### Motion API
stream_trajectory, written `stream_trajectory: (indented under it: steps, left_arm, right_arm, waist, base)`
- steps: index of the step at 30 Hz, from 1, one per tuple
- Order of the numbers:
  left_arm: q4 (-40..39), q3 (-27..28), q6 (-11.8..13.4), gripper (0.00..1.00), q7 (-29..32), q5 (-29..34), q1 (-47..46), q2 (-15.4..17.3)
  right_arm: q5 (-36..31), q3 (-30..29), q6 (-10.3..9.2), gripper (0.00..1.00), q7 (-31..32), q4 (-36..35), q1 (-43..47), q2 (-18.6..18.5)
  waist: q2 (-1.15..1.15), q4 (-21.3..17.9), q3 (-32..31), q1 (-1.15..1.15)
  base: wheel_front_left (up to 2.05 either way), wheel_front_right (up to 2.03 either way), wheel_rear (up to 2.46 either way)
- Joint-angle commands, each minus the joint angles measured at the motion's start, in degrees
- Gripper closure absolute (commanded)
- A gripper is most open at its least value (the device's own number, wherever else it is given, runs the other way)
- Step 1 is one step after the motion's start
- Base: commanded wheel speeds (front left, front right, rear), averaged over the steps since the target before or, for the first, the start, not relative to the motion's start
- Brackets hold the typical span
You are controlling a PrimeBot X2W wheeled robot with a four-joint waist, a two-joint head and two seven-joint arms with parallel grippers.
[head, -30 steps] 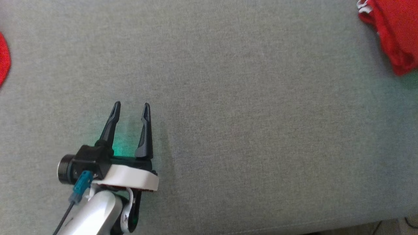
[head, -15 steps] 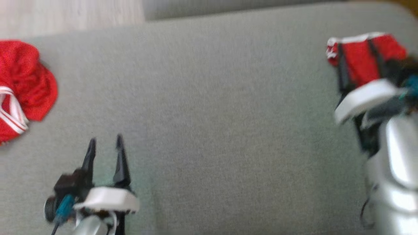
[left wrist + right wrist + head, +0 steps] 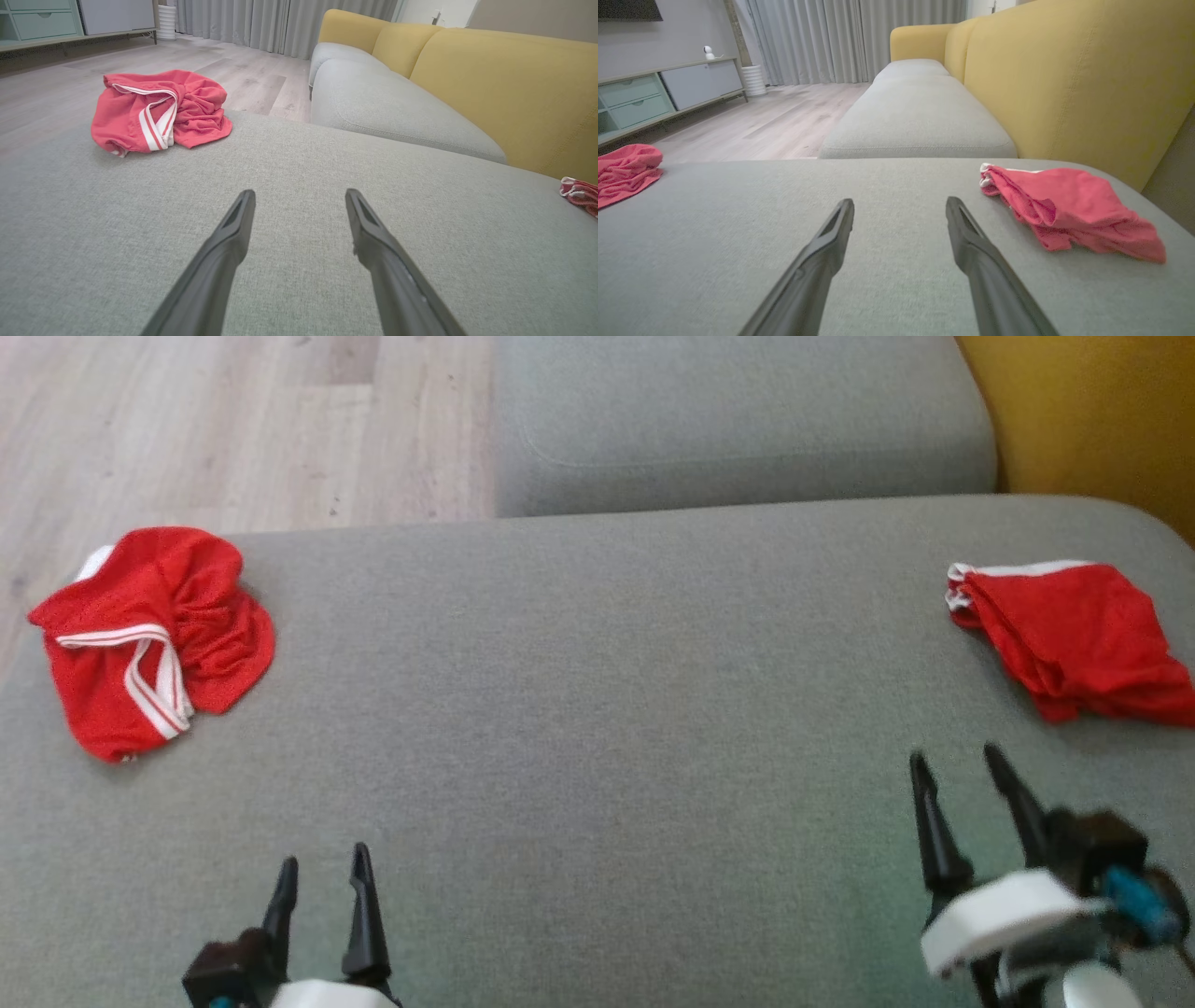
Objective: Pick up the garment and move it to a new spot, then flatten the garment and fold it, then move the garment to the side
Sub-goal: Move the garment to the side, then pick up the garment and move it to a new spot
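Work surface: a broad grey fabric sofa cushion (image 3: 597, 728) with an even weave and rounded far corners
Adjoining seat: a second grey seat cushion (image 3: 738, 420) lies just beyond the far edge, in line with the right half of the work surface
Backrest: a yellow upholstered backrest (image 3: 1092, 411) runs along the right side of the adjoining seat
Floor: a pale wood-plank floor (image 3: 233, 420) lies beyond the far left edge of the work surface
Room: grey curtains (image 3: 831, 42) hang at the far end; a low cabinet (image 3: 668, 93) with pale green drawer fronts stands along the left wall
Crumpled garment (image 3: 154, 635): red with white stripes, bunched at the far left corner of the work surface, close to the edge by the floor and well apart from both claws
Folded garment (image 3: 1074, 639): red with white trim along its far edge, lying in flat layers at the far right edge near the backrest; ahead of the right claw and slightly to its right, not touching it
Left claw (image 3: 323, 859): at the lower left of the head view, fingers pointing toward the far edge and spread apart, grey fabric showing in the gap
Right claw (image 3: 956, 756): at the lower right of the head view, fingers leaning slightly left and spread apart, grey fabric showing in the gap
Contact: whether either claw's fingertips touch the cushion cannot be told
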Motion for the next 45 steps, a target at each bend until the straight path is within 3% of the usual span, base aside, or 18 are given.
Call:
stream_trajectory:
  steps: [1, 7, 24, 26, 27, 38, 45]
  left_arm:
    - [-1.43, 1.35, -0.3, 0.0, -0.42, 0.13, -1.7, 0.4]
    - [-1.79, -0.2, -0.16, 0.0, 0.67, 0.36, -1.27, -0.04]
    - [-2.03, -0.82, 0.22, 0.0, 1.29, 0.45, -1.94, 0.1]
    - [-2.11, -0.86, 0.19, 0.0, 1.3, 0.56, -2.29, 0.11]
    - [-2.43, -0.78, 0.44, 0.0, 1.51, 0.95, -2.79, 0.64]
    - [-5.5, 0.67, 2.1, 0.0, 2.45, 1.98, -3.08, 4.12]
    - [-8.07, 4.22, 4.31, 0.0, 0.5, 1.0, 0.12, 4.12]
  right_arm:
    - [1.06, 2.1, 0.39, 0.0, -0.65, -3.58, 0.02, -0.2]
    - [1.86, 4.11, 0.39, 0.0, -0.26, -5.38, 4.06, -0.19]
    - [1.9, 5.26, 0.39, 0.0, -0.59, -5.61, 4.51, -0.19]
    - [1.75, 4.86, 0.39, 0.0, -0.86, -5.88, 4.63, -0.18]
    - [1.16, 4.21, 0.39, 0.0, -1.03, -6.27, 4.73, -0.18]
    - [2.09, 6.76, 0.39, 0.0, -0.89, -5.34, 3.31, -0.18]
    - [1.7, 13.09, 0.39, 0.0, 1.02, -3.23, -0.83, -0.18]
  waist:
    - [0.0, 0.89, -0.72, 0.01]
    - [0.0, 1.14, -0.96, 0.01]
    - [0.0, 2.19, -0.92, 0.01]
    - [0.0, 4.05, -0.91, 0.01]
    - [0.0, 8.17, -1.0, 0.01]
    - [0.0, 26.81, -1.26, 0.01]
    - [0.0, 28.65, 1.04, 0.01]
  base:
    - [0.0, 0.0, 0.0]
    - [0.0, 0.0, 0.0]
    - [0.0, 0.0, 0.0]
    - [0.0, 0.0, 0.0]
    - [0.0, 0.0, 0.0]
    - [0.0, 0.0, 0.0]
    - [0.0, 0.0, 0.0]
